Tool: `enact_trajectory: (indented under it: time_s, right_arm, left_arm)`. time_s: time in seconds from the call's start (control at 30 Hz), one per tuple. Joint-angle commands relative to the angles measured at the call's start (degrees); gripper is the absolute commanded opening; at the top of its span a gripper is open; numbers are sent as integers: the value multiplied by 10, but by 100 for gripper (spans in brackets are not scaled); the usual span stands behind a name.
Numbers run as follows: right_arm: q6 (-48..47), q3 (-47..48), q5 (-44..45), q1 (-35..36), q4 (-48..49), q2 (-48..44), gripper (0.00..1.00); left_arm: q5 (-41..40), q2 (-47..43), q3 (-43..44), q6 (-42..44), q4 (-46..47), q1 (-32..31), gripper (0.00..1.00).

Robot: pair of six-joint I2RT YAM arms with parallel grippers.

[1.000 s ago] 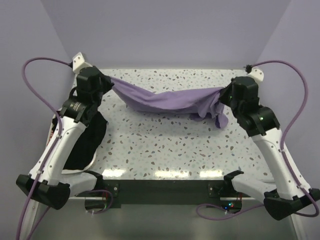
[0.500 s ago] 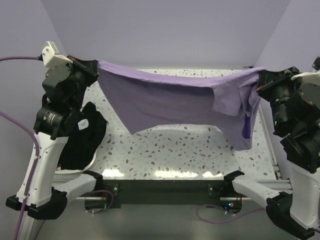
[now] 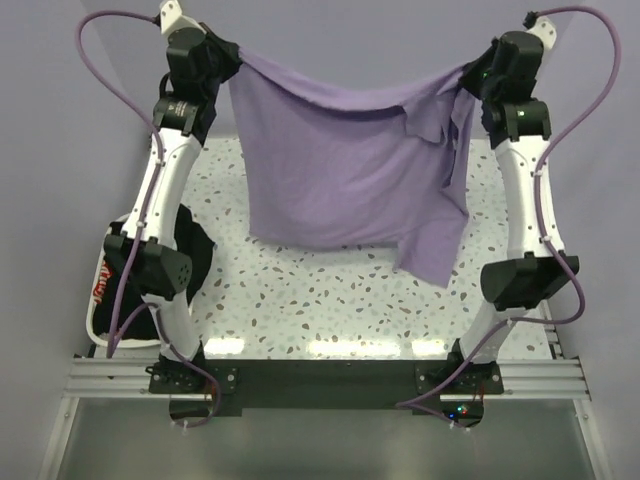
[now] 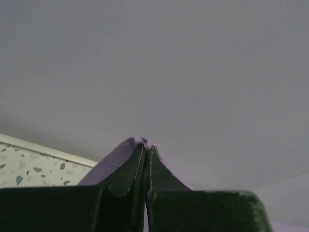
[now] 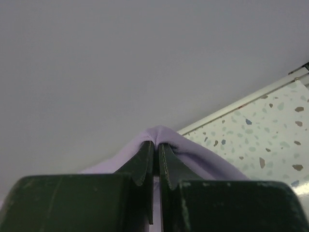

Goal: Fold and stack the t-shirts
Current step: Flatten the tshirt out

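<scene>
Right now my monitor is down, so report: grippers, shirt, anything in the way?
Left gripper and right gripper both shut on lavender t-shirt, upper edge. Shirt hangs spread between them. Black t-shirt off to the left, apart from it.

You've got a speckled counter (image 3: 330, 290) with a white tray (image 3: 103, 335) sitting at its left edge. A heaped black t-shirt (image 3: 200, 250) lies in the tray, draping over its right side onto the speckle. Red-and-white print (image 3: 102, 285) shows at the heap's left. Can't tell if the lavender t-shirt (image 3: 340, 170) touches the counter at its lowest corner.
</scene>
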Motion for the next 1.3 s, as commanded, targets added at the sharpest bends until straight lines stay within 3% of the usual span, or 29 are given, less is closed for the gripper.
enact_trajectory:
  time_s: [0.0, 0.1, 0.2, 0.3, 0.4, 0.5, 0.6, 0.63, 0.7, 0.73, 0.83, 0.97, 1.1, 1.27]
  right_arm:
    - [55, 117, -96, -37, 63, -39, 0]
    - [59, 108, -119, -62, 47, -59, 0]
    - [57, -4, -127, -63, 54, -121, 0]
    - [54, -211, -122, -64, 49, -204, 0]
    - [49, -343, -113, -65, 34, -288, 0]
    - [45, -545, -91, -65, 25, -345, 0]
    - [44, -649, -93, -65, 53, -358, 18]
    - [41, -696, -97, -66, 73, -352, 31]
    - [29, -725, -103, -65, 82, -315, 49]
    - [25, -738, -106, -65, 77, -303, 67]
    - [20, -779, -127, -65, 79, -300, 87]
    - [33, -842, -124, -63, 77, -361, 91]
    - [35, -878, -102, -63, 39, -398, 91]
    - [69, -894, -122, -62, 26, -423, 87]
  left_arm:
    - [51, -10, 106, -1, 44, 35, 0]
    - [54, -70, 33, 0, 73, 46, 0]
    - [45, -144, -99, 3, 93, 49, 0]
    - [47, -211, -273, -4, 96, 50, 0]
    - [58, -277, -406, -32, 123, 51, 0]
    - [71, -321, -611, -66, 138, 48, 0]
    - [78, -330, -710, -86, 171, 46, 0]
    - [83, -327, -754, -87, 176, 41, 0]
    - [81, -303, -793, -93, 170, 37, 0]
    - [79, -294, -803, -96, 168, 36, 0]
    - [80, -273, -825, -95, 156, 35, 10]
    - [64, -277, -828, -85, 122, 35, 33]
    - [64, -278, -812, -75, 86, 35, 43]
    - [16, -279, -804, -71, 30, 32, 47]
